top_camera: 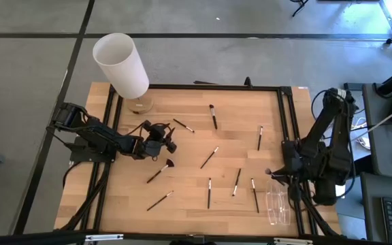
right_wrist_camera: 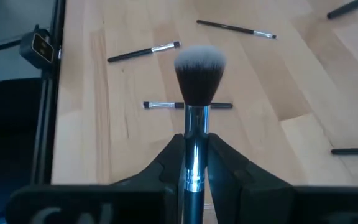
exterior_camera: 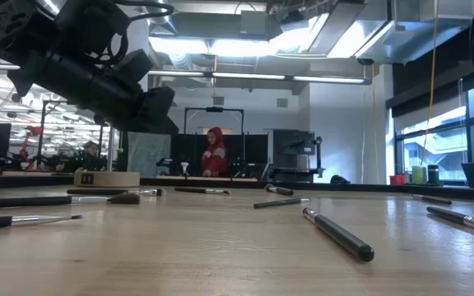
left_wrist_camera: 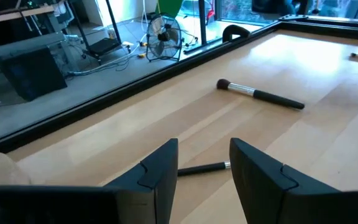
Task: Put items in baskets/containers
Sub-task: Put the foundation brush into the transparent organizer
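Light wooden table (top_camera: 189, 153), black-framed, strewn with thin black-handled brushes (top_camera: 208, 157). Right gripper (right_wrist_camera: 196, 163) clamps a fluffy-tipped brush (right_wrist_camera: 199, 71); left gripper (left_wrist_camera: 204, 171) open. Grey floor (top_camera: 250, 17) surrounds.

**A workshop hall behind the wooden table**

The wooden table (top_camera: 182, 197) stands on a grey concrete floor (top_camera: 33, 82). A white cylindrical lamp shade (top_camera: 121, 64) rises at one corner. In the low view, strip lights (exterior_camera: 253, 77) hang below exposed ducts, tall windows (exterior_camera: 447, 131) admit daylight, and a person in red (exterior_camera: 215, 152) stands among benches. A floor fan (left_wrist_camera: 165, 37) sits beside the table.
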Available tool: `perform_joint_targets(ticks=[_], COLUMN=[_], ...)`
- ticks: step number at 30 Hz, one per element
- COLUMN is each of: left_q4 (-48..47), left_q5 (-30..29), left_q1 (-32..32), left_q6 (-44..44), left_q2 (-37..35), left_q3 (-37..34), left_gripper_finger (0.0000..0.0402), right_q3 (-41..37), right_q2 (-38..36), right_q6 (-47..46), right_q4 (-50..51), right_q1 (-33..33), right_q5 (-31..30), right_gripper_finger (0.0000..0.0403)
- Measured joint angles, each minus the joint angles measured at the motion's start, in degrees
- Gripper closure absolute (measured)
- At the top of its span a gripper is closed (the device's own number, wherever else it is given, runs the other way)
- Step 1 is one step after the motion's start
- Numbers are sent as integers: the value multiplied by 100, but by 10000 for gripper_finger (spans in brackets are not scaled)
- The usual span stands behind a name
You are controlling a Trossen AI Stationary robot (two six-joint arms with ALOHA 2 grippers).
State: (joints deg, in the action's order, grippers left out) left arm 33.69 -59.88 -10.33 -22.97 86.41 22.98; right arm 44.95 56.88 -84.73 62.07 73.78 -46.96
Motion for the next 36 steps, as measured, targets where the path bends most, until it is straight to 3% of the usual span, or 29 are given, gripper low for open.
perform_joint_targets(ticks=[15,23,36], left_q4=[129,131,131], left_q5=[26,0,298], left_q1=[-2,99,269], left_q6=[112,222,167], left_q2=[0,0,0], left_q3=[2,2,2], left_gripper_finger=[261,261,261], right_q3=[-2,-2,-2], right_q2=[930,1169,1187], right_q6=[-244,-1063,-1390], right_q4=[52,65,212], right_q1=[37,35,26], right_q5=[-89,721,959], right_gripper_finger=[336,334,333])
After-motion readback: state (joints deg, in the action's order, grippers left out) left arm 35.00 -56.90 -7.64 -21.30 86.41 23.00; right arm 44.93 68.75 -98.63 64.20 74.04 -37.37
